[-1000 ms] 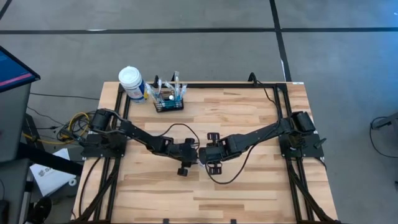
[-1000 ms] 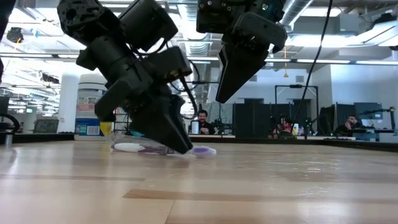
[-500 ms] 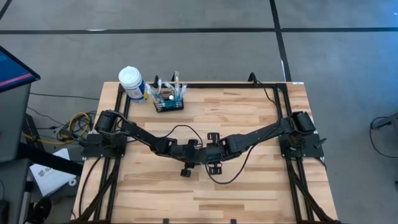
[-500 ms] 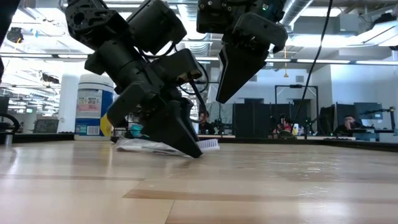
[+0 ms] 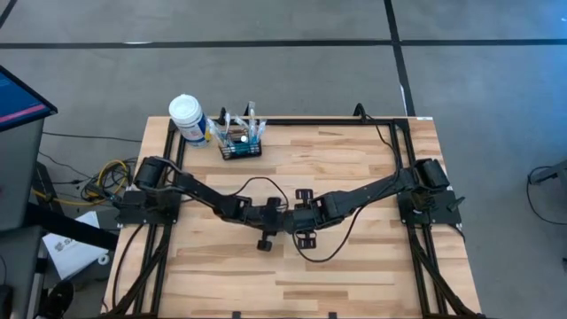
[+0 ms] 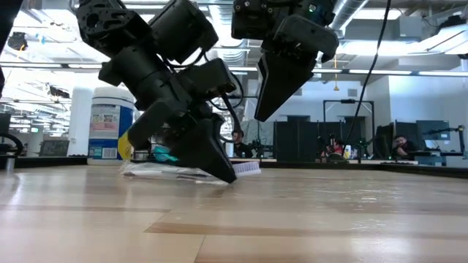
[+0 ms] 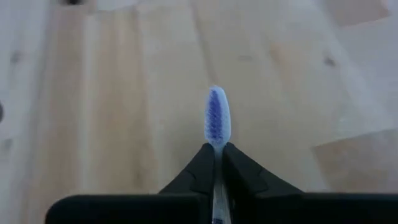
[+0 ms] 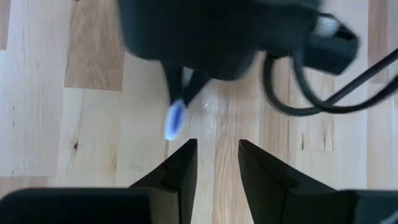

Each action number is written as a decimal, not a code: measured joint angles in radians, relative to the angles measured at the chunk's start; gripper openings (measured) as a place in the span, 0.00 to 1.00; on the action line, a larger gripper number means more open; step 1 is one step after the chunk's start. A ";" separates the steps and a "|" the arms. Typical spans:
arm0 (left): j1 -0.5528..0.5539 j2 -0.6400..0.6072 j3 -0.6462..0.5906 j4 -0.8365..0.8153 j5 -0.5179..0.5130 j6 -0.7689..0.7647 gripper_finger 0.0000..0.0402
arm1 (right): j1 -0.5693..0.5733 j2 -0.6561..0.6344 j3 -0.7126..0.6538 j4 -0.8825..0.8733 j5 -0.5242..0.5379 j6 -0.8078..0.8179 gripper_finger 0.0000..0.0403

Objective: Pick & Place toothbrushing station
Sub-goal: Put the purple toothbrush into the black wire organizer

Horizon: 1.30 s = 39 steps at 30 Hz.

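Note:
A toothbrush with a blue-bristled head (image 7: 216, 117) lies near the table's middle. Its head (image 6: 247, 169) pokes out past my left gripper (image 6: 225, 175), which is shut on it. My right gripper (image 8: 214, 163) hangs open just above and beside it (image 6: 265, 109), touching nothing, with the brush head (image 8: 175, 121) ahead of its fingers. The toothbrushing station, a small black wire-mesh caddy (image 5: 240, 143) holding several upright items, stands on the table near its far edge, left of centre, well away from both grippers. My left gripper pinches the toothbrush's neck (image 7: 216, 148), just behind the head, between its two fingertips. The fingers slant down from the table's left and run roughly along the brush. The head sticks out beyond the tips, and the handle (image 6: 150, 170) trails back low along the table.
A white-capped bottle with a blue label (image 5: 188, 118) stands at the far left corner beside the caddy. Black frame rails (image 5: 310, 121) border the tabletop. Bare wood (image 5: 292, 275) stretches toward the near edge. People sit at desks in the room behind the table.
My left gripper has edged down and toward the right arm over the toothbrush, and its fingers have come together on the neck. The brush's head has shifted a little to the right and turned, so its bristles show side-on.

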 joint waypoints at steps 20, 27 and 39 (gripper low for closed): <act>0.053 -0.300 -0.027 -0.058 -0.195 0.053 0.02 | 0.008 -0.002 0.000 -0.007 -0.001 0.005 0.27; 0.111 -0.419 -0.120 -0.049 -0.261 0.010 0.01 | 0.020 0.000 0.000 0.011 -0.005 0.002 0.27; 0.148 -0.689 -0.372 0.314 -0.269 -0.008 0.01 | 0.019 0.000 0.000 0.022 0.001 -0.002 0.27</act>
